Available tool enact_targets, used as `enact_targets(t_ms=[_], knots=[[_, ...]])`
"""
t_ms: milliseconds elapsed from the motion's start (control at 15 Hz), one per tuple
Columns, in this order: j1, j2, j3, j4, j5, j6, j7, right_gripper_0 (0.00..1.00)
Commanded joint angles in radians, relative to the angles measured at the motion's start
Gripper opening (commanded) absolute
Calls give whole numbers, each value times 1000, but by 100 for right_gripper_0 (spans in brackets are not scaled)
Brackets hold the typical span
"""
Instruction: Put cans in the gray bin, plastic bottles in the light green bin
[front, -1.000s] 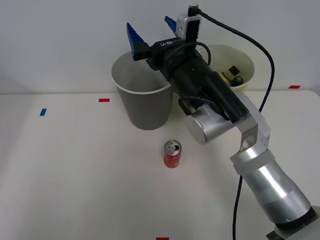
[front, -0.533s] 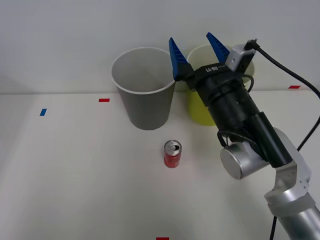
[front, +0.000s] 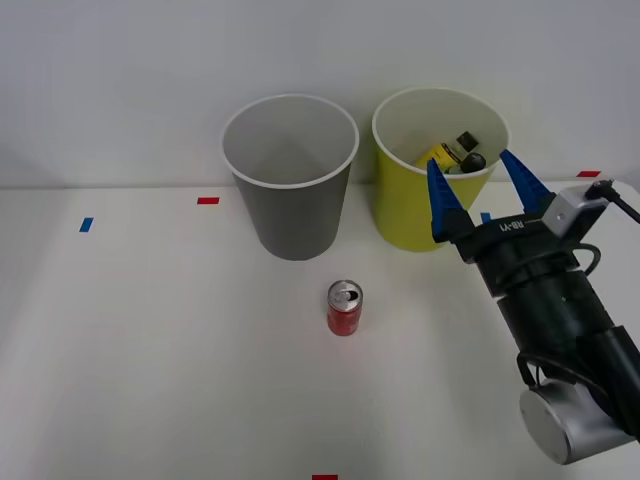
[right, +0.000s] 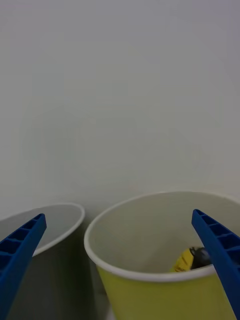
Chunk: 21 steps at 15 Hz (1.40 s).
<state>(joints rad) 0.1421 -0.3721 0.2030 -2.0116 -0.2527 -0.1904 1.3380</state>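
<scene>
White lettering on the black body of the right gripper (front: 481, 178) reads "RB-Y1".

1. Front view: set high above the arms, tilted forward and down. Takes in the white desk (front: 150, 350), both bins, the red can (front: 345, 308), and the wall behind.
2. Right wrist view: low and close, roughly at rim height, facing the light green bin (right: 160, 280) head-on toward the wall; the pincer (right: 120, 265) frames it.
3. Shared: the light green bin (front: 440, 170), the gray bin (front: 290, 175) (right: 45, 235) beside it, the yellow-labelled bottle (front: 440, 155) (right: 186, 260) inside.
</scene>
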Motion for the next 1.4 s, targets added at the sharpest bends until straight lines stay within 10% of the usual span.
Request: enact_targets(t_ms=[67, 1400], knots=[[68, -4, -37, -1, 3, -32, 6, 100], [570, 136, -97, -1, 6, -162, 36, 100]])
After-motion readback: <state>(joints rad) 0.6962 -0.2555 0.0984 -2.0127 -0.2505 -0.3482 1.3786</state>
